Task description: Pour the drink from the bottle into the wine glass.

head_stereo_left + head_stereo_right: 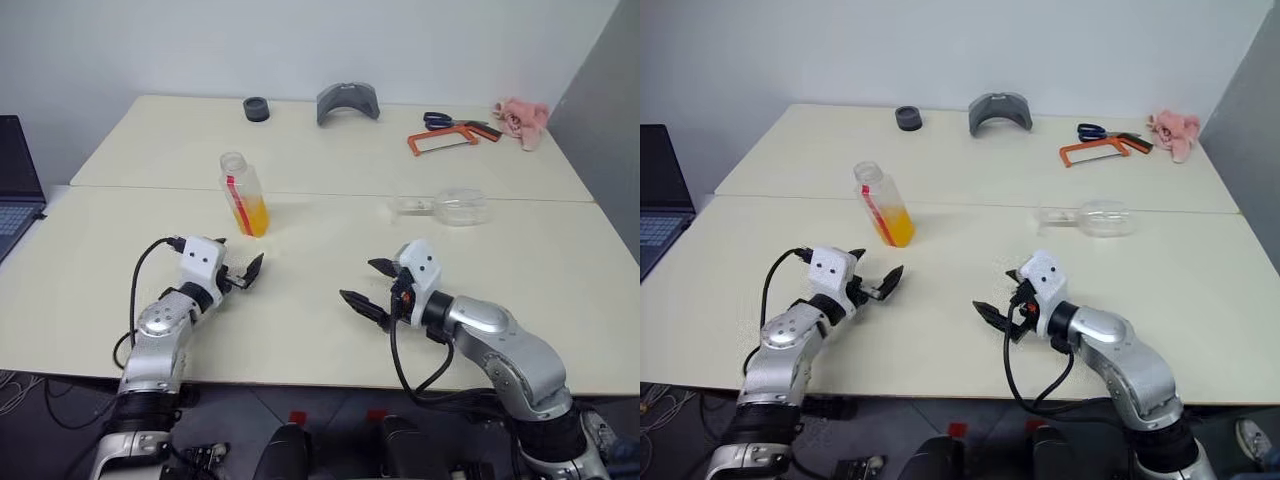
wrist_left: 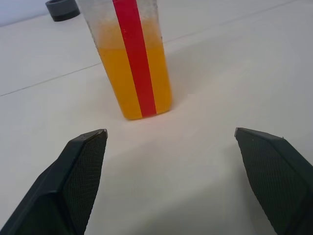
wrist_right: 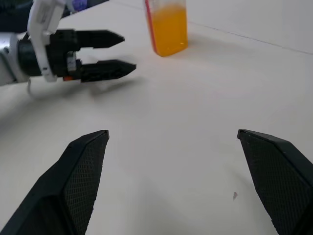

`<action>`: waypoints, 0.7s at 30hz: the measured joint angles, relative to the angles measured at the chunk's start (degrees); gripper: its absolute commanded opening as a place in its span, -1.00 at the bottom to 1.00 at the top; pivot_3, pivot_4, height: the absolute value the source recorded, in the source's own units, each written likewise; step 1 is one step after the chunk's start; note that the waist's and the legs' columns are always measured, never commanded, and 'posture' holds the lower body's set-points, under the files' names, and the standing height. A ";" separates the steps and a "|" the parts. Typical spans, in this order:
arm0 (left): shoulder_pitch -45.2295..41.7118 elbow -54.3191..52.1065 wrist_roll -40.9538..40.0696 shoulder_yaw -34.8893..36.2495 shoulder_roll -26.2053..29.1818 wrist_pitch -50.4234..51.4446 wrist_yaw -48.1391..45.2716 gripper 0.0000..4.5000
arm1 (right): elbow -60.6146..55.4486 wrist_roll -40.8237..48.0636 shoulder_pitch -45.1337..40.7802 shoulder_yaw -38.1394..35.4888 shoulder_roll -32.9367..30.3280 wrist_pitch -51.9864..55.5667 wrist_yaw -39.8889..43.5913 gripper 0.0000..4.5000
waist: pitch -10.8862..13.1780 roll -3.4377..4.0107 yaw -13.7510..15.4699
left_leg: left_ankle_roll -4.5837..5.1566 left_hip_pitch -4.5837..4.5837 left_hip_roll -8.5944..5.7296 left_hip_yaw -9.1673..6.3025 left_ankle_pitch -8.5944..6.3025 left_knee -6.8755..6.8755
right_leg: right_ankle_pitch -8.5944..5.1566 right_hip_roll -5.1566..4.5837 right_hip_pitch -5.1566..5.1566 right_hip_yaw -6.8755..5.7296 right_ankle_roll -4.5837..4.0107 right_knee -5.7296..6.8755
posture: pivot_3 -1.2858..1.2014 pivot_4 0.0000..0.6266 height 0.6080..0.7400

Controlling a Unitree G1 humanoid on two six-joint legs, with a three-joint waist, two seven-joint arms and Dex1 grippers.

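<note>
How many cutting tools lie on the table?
2: a hacksaw with an orange frame and scissors with blue handles, together at the far right of the table, beside a pink cloth.

Both arms reach forward, low and near level. The left gripper (image 1: 245, 274) is at about 8 o'clock in the head view, its two black fingers (image 2: 83, 166) spread wide, pointing toward 2 o'clock. The right gripper (image 1: 366, 286) is at about 5 o'clock, fingers (image 3: 274, 166) also spread wide, aimed toward 10 o'clock, wrist bent. Neither holds anything, and the two stand well apart.
</note>
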 measured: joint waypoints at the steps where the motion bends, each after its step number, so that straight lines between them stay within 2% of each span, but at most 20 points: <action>1: 0.47 -0.49 -0.53 -0.01 0.67 0.45 -1.44 0.99 | -0.36 0.72 0.55 -0.86 0.80 0.41 -0.76 1.00 | 0.00 0.00 -0.01 | 0.00 0.01 0.01 0.02 0.00 0.00 | 0.00 0.01 0.00 0.01 0.00 0.00 | 0.03 -0.52 1.00; 4: 1.33 -2.54 -2.85 -1.21 2.09 1.62 -7.08 0.99 | -0.97 2.71 1.60 -3.65 4.51 1.41 -4.16 1.00 | 0.00 0.00 -0.01 | 0.00 0.01 0.00 0.01 0.00 0.00 | 0.00 0.00 0.01 0.01 0.00 0.00 | 0.03 -0.52 1.00; 7: 1.22 -5.84 -5.18 -3.90 3.54 2.43 -13.95 0.99 | 0.50 4.82 0.88 -6.79 12.03 4.23 -10.38 1.00 | 0.00 0.01 -0.06 | 0.00 0.05 0.04 0.04 0.00 -0.04 | 0.00 0.04 0.01 0.04 0.00 0.02 | 0.03 -0.52 1.00; 9: -0.95 -6.21 -5.42 -5.72 4.02 2.51 -17.14 0.99 | 4.72 6.63 -1.86 -10.78 19.64 5.37 -16.31 1.00 | 0.00 0.01 -0.12 | -0.02 0.08 0.06 0.06 0.01 -0.05 | 0.00 0.08 0.01 0.04 0.00 0.03 | 0.03 -0.52 1.00; 12: -5.88 -6.40 -5.69 -7.39 4.89 3.39 -20.40 0.99 | 12.91 10.82 -9.55 -18.56 24.24 4.92 -24.29 1.00 | 0.02 0.05 -0.09 | -0.04 0.10 0.02 0.11 0.03 -0.06 | 0.08 0.09 0.00 0.06 -0.10 0.04 | 0.03 -0.52 1.00; 16: -9.08 -6.35 -5.67 -8.51 6.14 3.30 -24.33 0.99 | 21.29 15.78 -11.45 -23.66 24.85 0.34 -30.40 1.00 | -0.03 0.11 -0.26 | -0.04 0.13 0.03 0.17 0.02 -0.21 | 0.07 0.09 -0.04 0.09 -0.13 0.02 | 0.03 -0.52 1.00; 21: -10.69 -6.15 -5.62 -9.92 5.86 3.19 -26.40 0.99 | 30.37 20.37 -15.53 -28.58 24.36 -6.16 -33.70 1.00 | -0.02 0.13 -1.07 | -0.02 0.10 0.04 0.27 0.01 -0.17 | 0.07 0.09 -0.08 0.15 -0.13 0.02 | 0.03 -0.52 1.00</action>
